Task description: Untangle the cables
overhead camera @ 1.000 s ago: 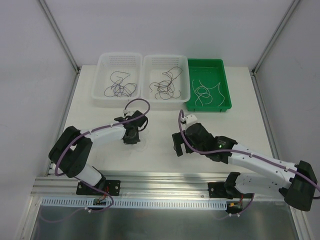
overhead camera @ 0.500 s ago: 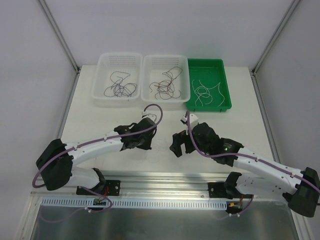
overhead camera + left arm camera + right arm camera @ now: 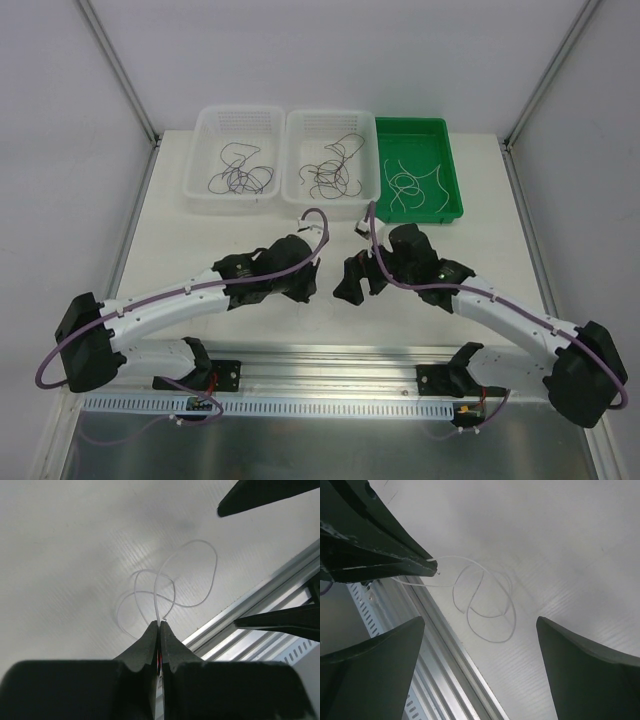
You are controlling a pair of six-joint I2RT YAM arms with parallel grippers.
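Note:
A thin white cable (image 3: 165, 587) lies in curly loops on the white table near its front edge. My left gripper (image 3: 159, 625) is shut on one end of it, the strand pinched at the fingertips. In the right wrist view the same cable (image 3: 487, 605) lies between the wide-open fingers of my right gripper (image 3: 480, 622), which hovers above it and touches nothing. From the top view the left gripper (image 3: 305, 290) and the right gripper (image 3: 352, 285) face each other closely at the table's middle front.
At the back stand a white basket (image 3: 200, 135) with dark cables (image 3: 240, 178), a second white basket (image 3: 292, 135) with dark and brownish cables (image 3: 333, 172), and a green tray (image 3: 455, 190) with white cables (image 3: 410, 185). An aluminium rail (image 3: 330, 360) runs along the near edge.
The left arm has stretched to the right and carried its shut gripper towards the centre. The right gripper has moved left to meet it, staying open.

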